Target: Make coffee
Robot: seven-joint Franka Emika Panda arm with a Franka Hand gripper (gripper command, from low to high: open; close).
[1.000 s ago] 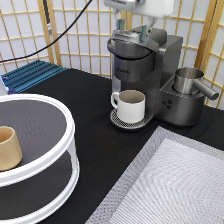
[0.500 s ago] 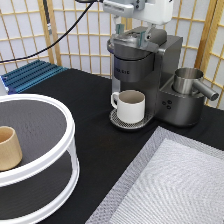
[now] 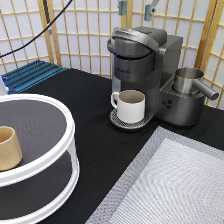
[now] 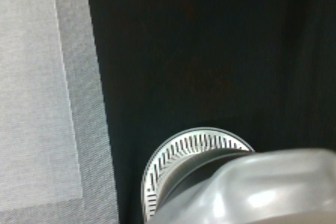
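Gripper [image 3: 136,7] is hanging at the exterior view's top edge, directly above the coffee machine [image 3: 150,70]; two finger tips are showing with a clear gap between them, so the claw is reading as spread and gripping nothing. The machine's lid [image 3: 131,40] is sitting down over the brew head. A white mug [image 3: 131,105] is standing on the drip tray [image 3: 122,121] under the spout; the wrist view is looking down on the slotted drip tray [image 4: 187,150] with the machine's grey top [image 4: 255,195] in the foreground. The coffee pod is not showing anywhere; whether it is inside the closed machine cannot be told. A tan cup [image 3: 9,148] is sitting on the round white shelf [image 3: 60,165] at the exterior view's left. No liquid is visible pouring, so brewing is looking unfinished.
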